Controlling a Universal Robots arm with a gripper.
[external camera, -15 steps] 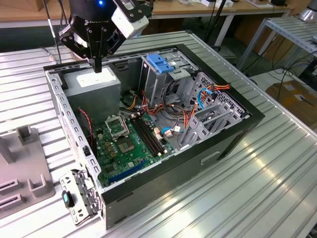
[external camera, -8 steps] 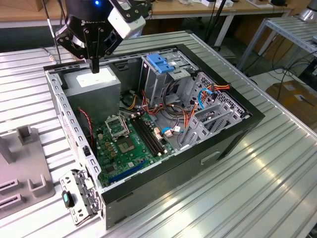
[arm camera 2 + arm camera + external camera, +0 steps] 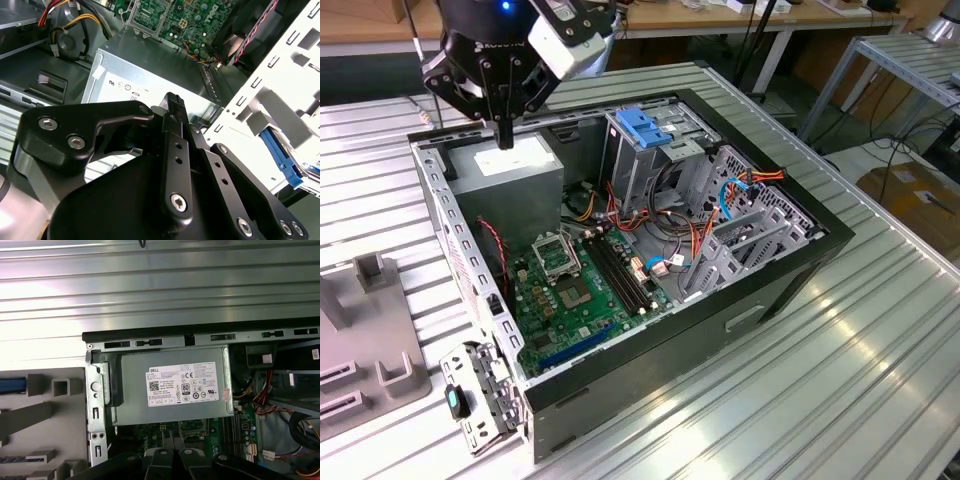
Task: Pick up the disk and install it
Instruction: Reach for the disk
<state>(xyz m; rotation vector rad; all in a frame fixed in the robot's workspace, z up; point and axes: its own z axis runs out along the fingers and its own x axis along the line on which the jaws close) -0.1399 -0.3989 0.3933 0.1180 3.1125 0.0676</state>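
Observation:
My gripper (image 3: 505,135) hangs over the back corner of the open computer case (image 3: 790,270), just above the grey power supply (image 3: 510,170) with its white label. Its fingers look pressed together with nothing between them; in the second wrist view the fingertips (image 3: 173,102) point down at the power supply (image 3: 150,80). The disk (image 3: 280,157) shows as a blue-edged strip standing in a slot of the pale rack (image 3: 295,75) outside the case. In the first wrist view its blue edge (image 3: 12,385) sits at the rack's far side, apart from the gripper (image 3: 176,456).
A blue ridged latch piece (image 3: 645,125) tops the drive cage (image 3: 650,165). The motherboard (image 3: 575,290) and cables (image 3: 735,195) lie inside the case. The grey rack (image 3: 365,330) stands on the ridged metal table (image 3: 800,400) at the exterior view's left.

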